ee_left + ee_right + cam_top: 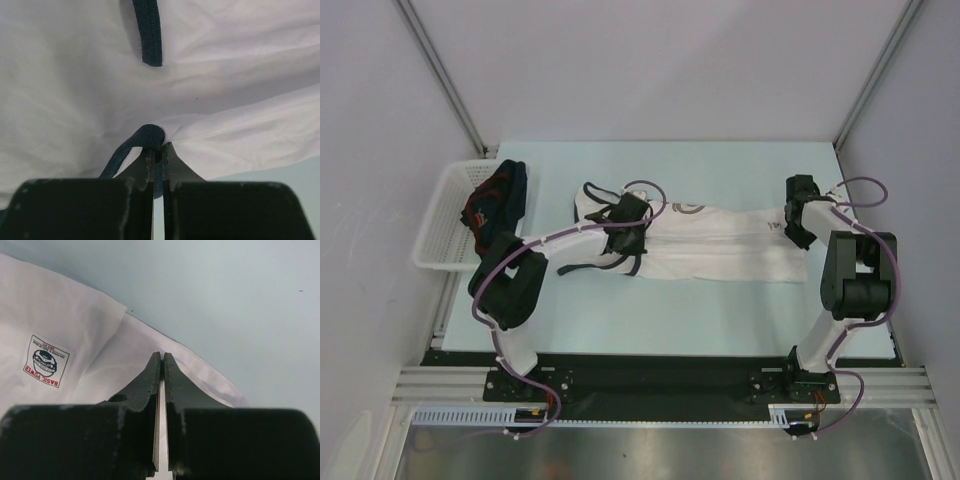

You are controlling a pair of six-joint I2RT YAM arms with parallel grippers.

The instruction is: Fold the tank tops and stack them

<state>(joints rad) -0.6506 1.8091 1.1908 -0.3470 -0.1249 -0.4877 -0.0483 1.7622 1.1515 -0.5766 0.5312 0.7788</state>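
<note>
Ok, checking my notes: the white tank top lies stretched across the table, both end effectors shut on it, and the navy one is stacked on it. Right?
Not stacked: the top view shows the navy tank top draped over the basket, apart from the white tank top. The rest holds.

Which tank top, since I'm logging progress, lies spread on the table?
The white tank top, stretched between the left gripper and right gripper; the navy tank top sits bunched at the basket.
</note>
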